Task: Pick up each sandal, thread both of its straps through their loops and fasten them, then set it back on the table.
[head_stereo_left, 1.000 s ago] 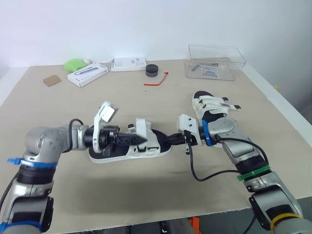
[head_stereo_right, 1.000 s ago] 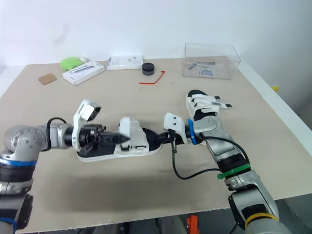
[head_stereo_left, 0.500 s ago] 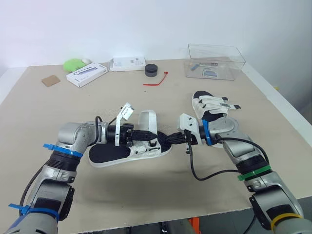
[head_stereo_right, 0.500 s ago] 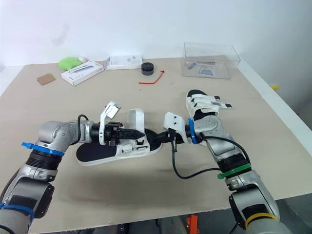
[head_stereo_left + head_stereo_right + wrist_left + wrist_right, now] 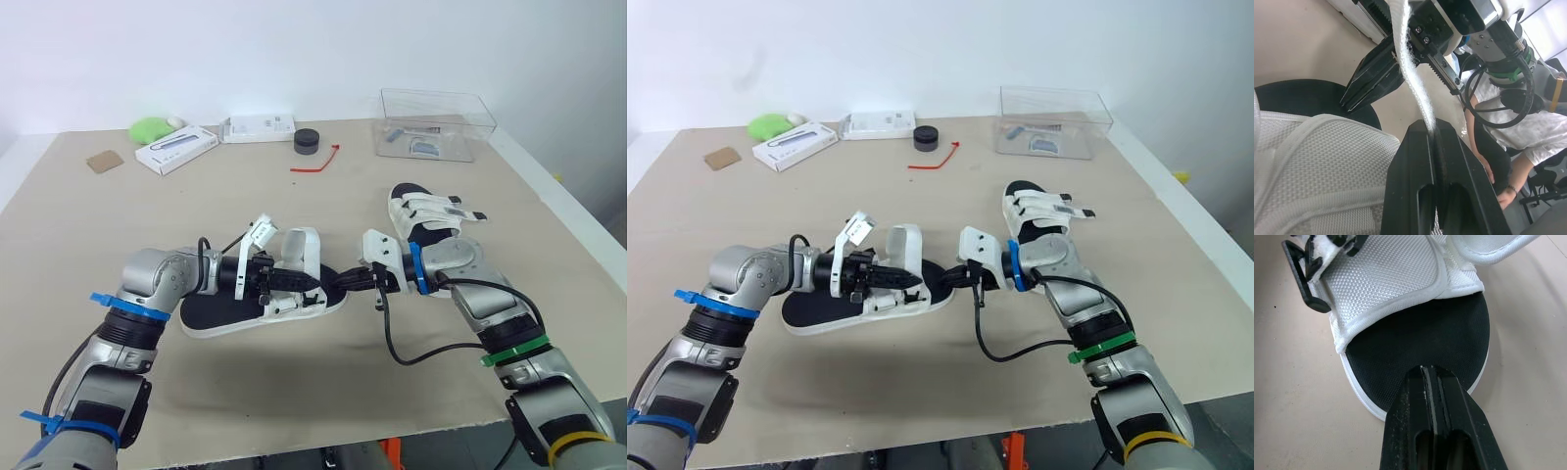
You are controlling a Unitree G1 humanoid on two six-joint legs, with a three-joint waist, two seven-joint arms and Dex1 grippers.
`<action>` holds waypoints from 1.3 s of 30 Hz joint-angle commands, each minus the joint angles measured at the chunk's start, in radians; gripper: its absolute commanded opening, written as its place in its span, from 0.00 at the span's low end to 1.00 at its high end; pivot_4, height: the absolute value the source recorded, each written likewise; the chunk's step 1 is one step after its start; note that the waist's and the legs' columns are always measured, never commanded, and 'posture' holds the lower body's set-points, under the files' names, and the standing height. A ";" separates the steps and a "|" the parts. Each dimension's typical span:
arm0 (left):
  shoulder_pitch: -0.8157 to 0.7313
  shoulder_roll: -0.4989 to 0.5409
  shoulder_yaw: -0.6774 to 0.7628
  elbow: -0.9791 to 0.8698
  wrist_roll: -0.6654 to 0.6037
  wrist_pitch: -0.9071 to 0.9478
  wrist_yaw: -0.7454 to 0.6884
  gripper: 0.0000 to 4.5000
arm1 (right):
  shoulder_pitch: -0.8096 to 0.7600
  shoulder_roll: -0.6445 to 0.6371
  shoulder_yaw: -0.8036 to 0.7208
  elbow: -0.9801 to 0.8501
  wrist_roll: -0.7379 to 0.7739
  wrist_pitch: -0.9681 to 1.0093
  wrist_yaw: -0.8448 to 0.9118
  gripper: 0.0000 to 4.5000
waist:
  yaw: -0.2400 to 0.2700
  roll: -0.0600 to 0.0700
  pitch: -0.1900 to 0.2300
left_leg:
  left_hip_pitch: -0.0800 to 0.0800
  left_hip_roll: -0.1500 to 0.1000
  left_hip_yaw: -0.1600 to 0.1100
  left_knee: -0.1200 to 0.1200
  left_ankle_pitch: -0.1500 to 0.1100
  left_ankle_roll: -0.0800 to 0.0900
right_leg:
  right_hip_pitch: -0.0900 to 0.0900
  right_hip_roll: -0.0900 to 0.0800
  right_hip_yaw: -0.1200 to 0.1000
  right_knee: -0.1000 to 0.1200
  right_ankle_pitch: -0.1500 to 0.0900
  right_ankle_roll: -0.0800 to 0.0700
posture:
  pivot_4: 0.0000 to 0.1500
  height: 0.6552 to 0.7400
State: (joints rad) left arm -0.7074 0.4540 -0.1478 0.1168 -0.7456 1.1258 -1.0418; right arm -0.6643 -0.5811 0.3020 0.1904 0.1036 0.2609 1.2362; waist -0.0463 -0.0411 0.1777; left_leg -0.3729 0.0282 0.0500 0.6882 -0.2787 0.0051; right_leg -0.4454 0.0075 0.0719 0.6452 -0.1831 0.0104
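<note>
On the beige table (image 5: 147, 215), about midway across, the nearer sandal (image 5: 211, 308) lay flat on its sole with its toe toward the robot's right. The left gripper (image 5: 302, 282) reached over the sandal's middle, its jaws pinched tight on a white mesh strap (image 5: 1413, 73) that ran up from between the fingers. The right gripper (image 5: 340, 283) came in from the opposite side, jaws pressed together with nothing between them, the tips at the toe end of the black footbed. The second sandal (image 5: 423, 211) sat just beyond the right forearm, white straps lying across it. Well behind stood a clear plastic box (image 5: 436, 122).
</note>
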 commanded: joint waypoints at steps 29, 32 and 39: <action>-0.008 0.002 -0.100 -0.093 0.073 0.008 0.039 0.01 | -0.012 -0.008 -0.008 0.019 -0.008 -0.015 0.003 0.00 | 0.000 0.000 0.000 | 0.001 -0.002 -0.001 0.000 0.000 0.000 | 0.002 -0.003 0.000 0.000 -0.001 0.002 | 1.00 1.00; -0.013 0.031 -0.132 -0.098 0.097 -0.034 -0.015 0.01 | -0.013 -0.007 -0.007 0.023 -0.010 -0.019 0.004 0.00 | 0.000 0.000 0.000 | 0.001 -0.002 -0.001 0.000 0.000 0.000 | 0.002 -0.003 0.000 0.000 -0.001 0.002 | 1.00 1.00; -0.006 0.075 -0.113 -0.134 0.043 -0.032 -0.121 0.01 | -0.014 -0.011 -0.009 0.027 -0.010 -0.020 0.006 0.00 | -0.001 0.000 0.000 | 0.001 -0.002 -0.001 0.000 0.000 0.000 | 0.002 -0.002 0.000 0.000 -0.002 0.002 | 1.00 1.00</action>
State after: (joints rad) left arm -0.7207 0.5119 -0.2665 0.0175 -0.6769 1.0765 -1.1215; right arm -0.6719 -0.5789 0.3027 0.2042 0.1037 0.2376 1.2427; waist -0.0470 -0.0410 0.1777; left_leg -0.3717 0.0268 0.0494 0.6879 -0.2793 0.0055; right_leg -0.4439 0.0057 0.0715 0.6450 -0.1851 0.0121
